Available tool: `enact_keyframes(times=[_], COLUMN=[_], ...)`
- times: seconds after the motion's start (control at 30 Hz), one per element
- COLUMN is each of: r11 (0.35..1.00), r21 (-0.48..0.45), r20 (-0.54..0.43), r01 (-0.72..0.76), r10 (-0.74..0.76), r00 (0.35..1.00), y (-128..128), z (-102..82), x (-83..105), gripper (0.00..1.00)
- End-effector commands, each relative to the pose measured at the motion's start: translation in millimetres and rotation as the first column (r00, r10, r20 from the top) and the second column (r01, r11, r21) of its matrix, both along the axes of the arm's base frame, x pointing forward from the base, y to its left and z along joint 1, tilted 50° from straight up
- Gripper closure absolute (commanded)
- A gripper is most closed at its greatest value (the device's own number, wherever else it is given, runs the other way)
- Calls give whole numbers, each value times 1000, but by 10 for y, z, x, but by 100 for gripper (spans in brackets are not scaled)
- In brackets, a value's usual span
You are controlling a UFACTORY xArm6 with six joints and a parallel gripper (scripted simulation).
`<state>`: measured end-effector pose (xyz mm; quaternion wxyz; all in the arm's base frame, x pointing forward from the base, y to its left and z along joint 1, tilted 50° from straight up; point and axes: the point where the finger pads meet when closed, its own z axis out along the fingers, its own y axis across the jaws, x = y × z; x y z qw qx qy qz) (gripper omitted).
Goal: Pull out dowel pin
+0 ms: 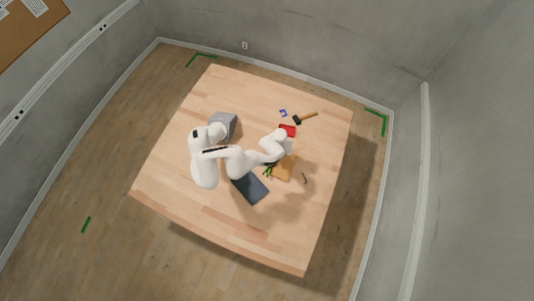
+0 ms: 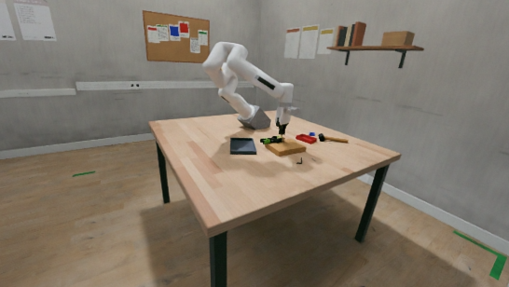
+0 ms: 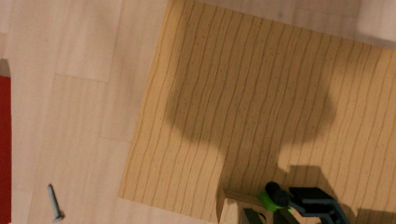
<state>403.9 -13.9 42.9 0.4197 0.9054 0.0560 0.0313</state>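
The tan bench board (image 2: 285, 147) lies on the table; it fills most of the wrist view (image 3: 270, 110). The small wooden block (image 3: 236, 212) sits at the board's edge with the green-and-black spring clamp (image 3: 297, 200) on it; the clamp also shows in the side view (image 2: 271, 139). My gripper (image 2: 282, 126) hangs a little above the block and clamp, fingers pointing down. It is shut on a thin thing, which I take for the dowel pin; it is too small to make out and hidden from the wrist view. The stop is not clear to see.
A small grey screw (image 3: 54, 202) lies on the table beside the board. A red tray (image 2: 306, 138), a blue piece (image 2: 311, 134) and a hammer (image 2: 333, 139) lie beyond the board. A dark tray (image 2: 242, 145) lies to its left, a hex key (image 2: 299, 161) in front.
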Motion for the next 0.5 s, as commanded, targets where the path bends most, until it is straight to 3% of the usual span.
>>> enact_keyframes(times=[0.0, 0.47], r11=[1000, 1000], r21=[2, 5], r20=[10, 24], r01=[5, 17], r10=[-5, -17], r00=[1000, 1000], y=[11, 11], z=[7, 7], x=[10, 10], gripper=[100, 100])
